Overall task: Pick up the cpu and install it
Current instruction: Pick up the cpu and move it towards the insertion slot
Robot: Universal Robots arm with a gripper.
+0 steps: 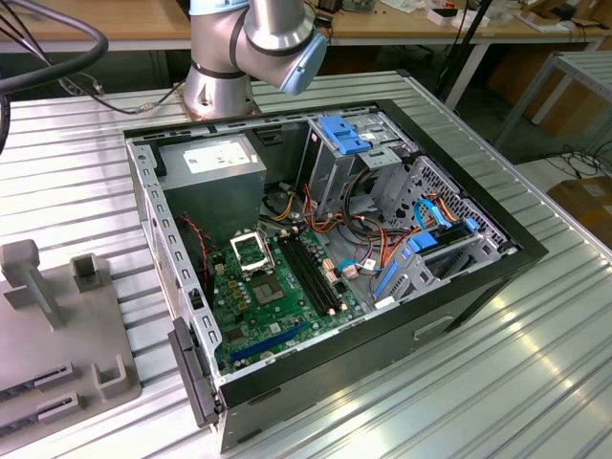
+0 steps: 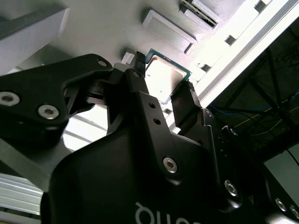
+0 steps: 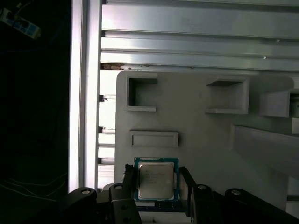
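The cpu [image 3: 155, 181], a small square chip with a pale silvery face and a green rim, sits between my gripper's [image 3: 156, 183] two black fingers [image 3: 129, 179] in both wrist views. The fingers press against its two opposite edges, so the gripper is shut on the cpu [image 2: 167, 77]. It is over the pale grey parts holder [image 3: 187, 121]; I cannot tell whether it is lifted off. In the exterior view the silver-framed black socket [image 1: 251, 251] lies on the green motherboard [image 1: 287, 306] inside the open computer case [image 1: 478, 258].
The grey parts holder [image 1: 57, 325] with raised blocks and slots lies at the exterior view's left on the ribbed metal table [image 1: 497, 382]. The arm's base [image 1: 220, 86] stands behind the case. Cables, drive cages and a power supply [image 1: 215, 177] crowd the case around the socket.
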